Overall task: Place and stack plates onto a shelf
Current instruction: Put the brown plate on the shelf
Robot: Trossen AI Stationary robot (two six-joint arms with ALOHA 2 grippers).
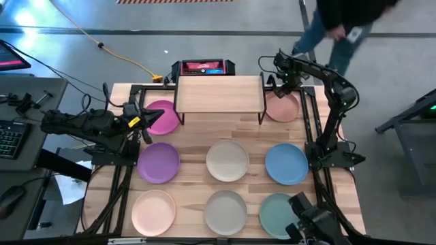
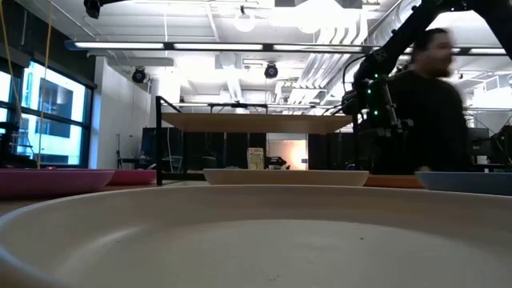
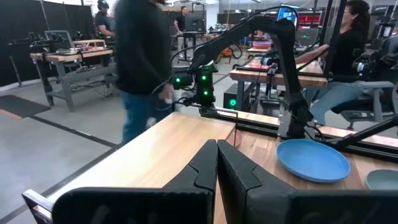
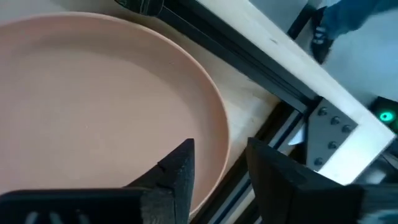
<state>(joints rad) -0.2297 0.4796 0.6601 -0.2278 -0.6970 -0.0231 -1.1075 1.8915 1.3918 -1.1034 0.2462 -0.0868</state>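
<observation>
- Shelf (image 1: 219, 93): light-wood board on thin black legs, at the far middle of the bench (image 1: 191, 146); its top is bare.
- Peach plate (image 1: 282, 107): on the bench just beside the shelf's right end, at the far right corner.
- Right tool (image 1: 278, 76): hovers over the far rim of the peach plate. In the right wrist view the right tool's fingers (image 4: 177, 168) stand apart, one over the plate's inner surface and one outside its rim, holding nothing. Whether a fingertip touches the rim cannot be told.
- Pink plate (image 1: 162, 116): on the bench just beside the shelf's left end, partly under the left arm.
- Left tool (image 1: 147, 122): high above the pink plate, fingers pressed together and empty.
- Purple plate (image 1: 159, 162): middle row, left.
- Cream plate (image 1: 227, 160): middle row, centre.
- Blue plate (image 1: 286, 163): middle row, right, near the right arm's base.
- Pale peach plate (image 1: 153, 211): near row, left.
- Beige plate (image 1: 225, 211): near row, centre.
- Teal plate (image 1: 278, 214): near row, right, partly covered by dark hardware.
- Person (image 1: 340, 24): in dark top and blue trousers, on the floor beyond the bench's far right corner.
</observation>
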